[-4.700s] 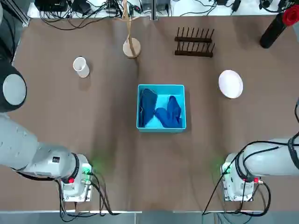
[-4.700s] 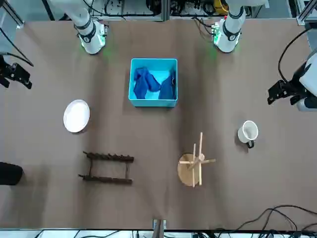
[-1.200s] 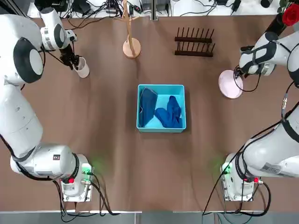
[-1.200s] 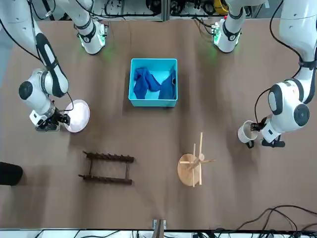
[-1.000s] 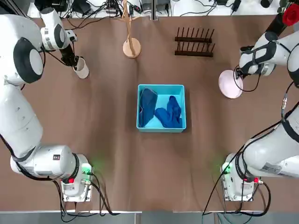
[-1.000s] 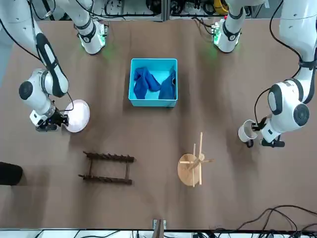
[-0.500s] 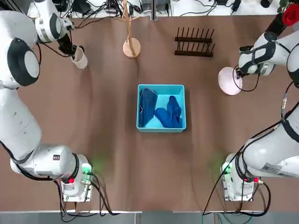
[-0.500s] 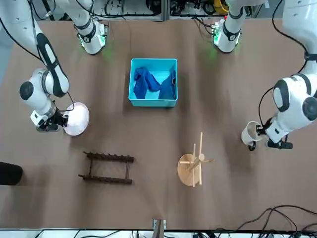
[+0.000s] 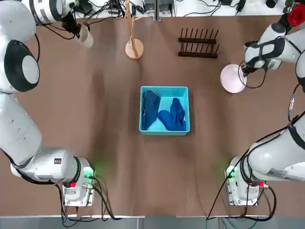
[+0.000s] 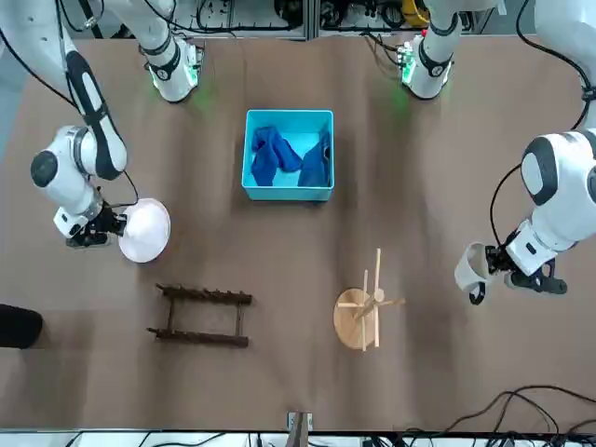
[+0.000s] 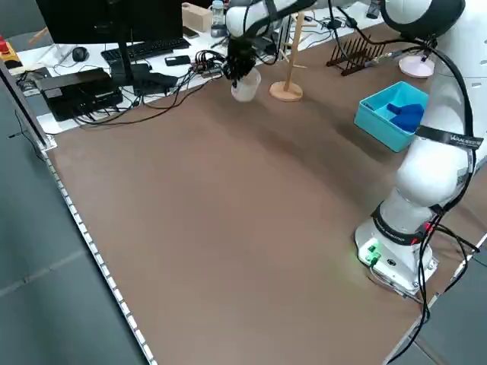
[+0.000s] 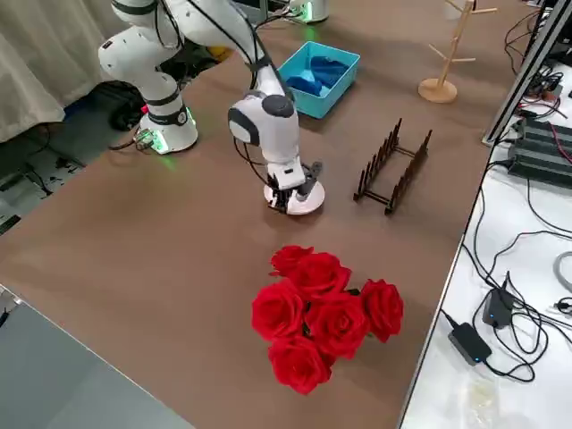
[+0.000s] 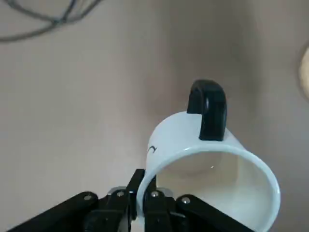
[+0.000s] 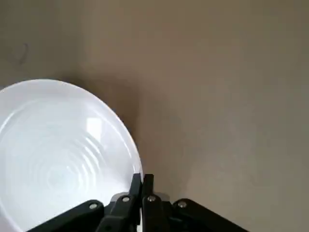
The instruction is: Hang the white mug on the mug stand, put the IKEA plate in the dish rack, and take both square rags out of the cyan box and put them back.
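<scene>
My left gripper [image 9: 77,28] is shut on the rim of the white mug [image 9: 86,35], which hangs tilted above the table's far left corner, left of the mug stand [image 9: 134,48]. The left wrist view shows the mug [image 13: 212,159] with its dark handle pointing away from the gripper [image 13: 142,193]. On the right side my right gripper [image 9: 245,71] is shut on the edge of the IKEA plate [image 9: 232,78], near the dish rack [image 9: 198,44]. At the table's centre the cyan box [image 9: 164,88] holds two dark blue square rags [image 9: 151,109] [image 9: 173,116].
A bunch of red roses [image 12: 326,317] stands near the table's far right corner, beyond the plate [image 12: 304,200]. Cables [image 9: 100,12] run along the far edge. A monitor and keyboard [image 11: 141,49] sit on the bench beyond the mug [image 11: 245,85].
My left gripper has lifted the mug and carried it toward the far edge. My right gripper has closed on the plate's edge, and the plate has shifted slightly toward the dish rack.
</scene>
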Action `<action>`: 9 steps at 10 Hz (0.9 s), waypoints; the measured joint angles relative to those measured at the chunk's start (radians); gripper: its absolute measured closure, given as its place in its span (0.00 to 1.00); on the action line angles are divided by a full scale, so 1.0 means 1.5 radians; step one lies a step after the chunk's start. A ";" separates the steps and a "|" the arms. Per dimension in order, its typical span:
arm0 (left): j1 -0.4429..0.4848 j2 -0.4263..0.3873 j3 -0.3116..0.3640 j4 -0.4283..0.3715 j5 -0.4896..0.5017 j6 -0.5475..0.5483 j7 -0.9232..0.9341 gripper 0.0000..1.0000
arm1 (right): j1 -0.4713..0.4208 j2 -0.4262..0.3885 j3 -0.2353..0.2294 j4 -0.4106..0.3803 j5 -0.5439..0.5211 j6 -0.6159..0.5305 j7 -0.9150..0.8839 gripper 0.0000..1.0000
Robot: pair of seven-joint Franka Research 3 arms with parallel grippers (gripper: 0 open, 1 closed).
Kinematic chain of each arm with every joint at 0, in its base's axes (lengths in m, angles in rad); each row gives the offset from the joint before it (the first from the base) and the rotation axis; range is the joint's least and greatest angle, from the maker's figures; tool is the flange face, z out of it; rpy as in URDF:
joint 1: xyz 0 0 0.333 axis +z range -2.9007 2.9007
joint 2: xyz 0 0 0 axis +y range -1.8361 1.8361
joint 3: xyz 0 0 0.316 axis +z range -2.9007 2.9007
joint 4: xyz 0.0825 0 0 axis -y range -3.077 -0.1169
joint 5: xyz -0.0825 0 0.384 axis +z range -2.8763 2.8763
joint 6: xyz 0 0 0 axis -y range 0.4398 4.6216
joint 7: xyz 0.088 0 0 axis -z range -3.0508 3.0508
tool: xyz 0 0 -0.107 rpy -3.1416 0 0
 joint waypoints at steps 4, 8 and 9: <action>-0.003 0.010 -0.033 0.066 0.000 -0.001 0.002 0.94 | 0.023 -0.077 0.000 0.188 -0.002 -0.328 -0.025 0.97; -0.003 0.032 -0.069 0.111 -0.037 0.004 0.064 0.94 | 0.079 -0.097 0.001 0.358 -0.059 -0.541 0.099 0.97; -0.004 0.036 -0.080 0.118 -0.038 0.004 0.075 0.94 | 0.113 -0.097 0.001 0.378 -0.106 -0.567 0.172 0.97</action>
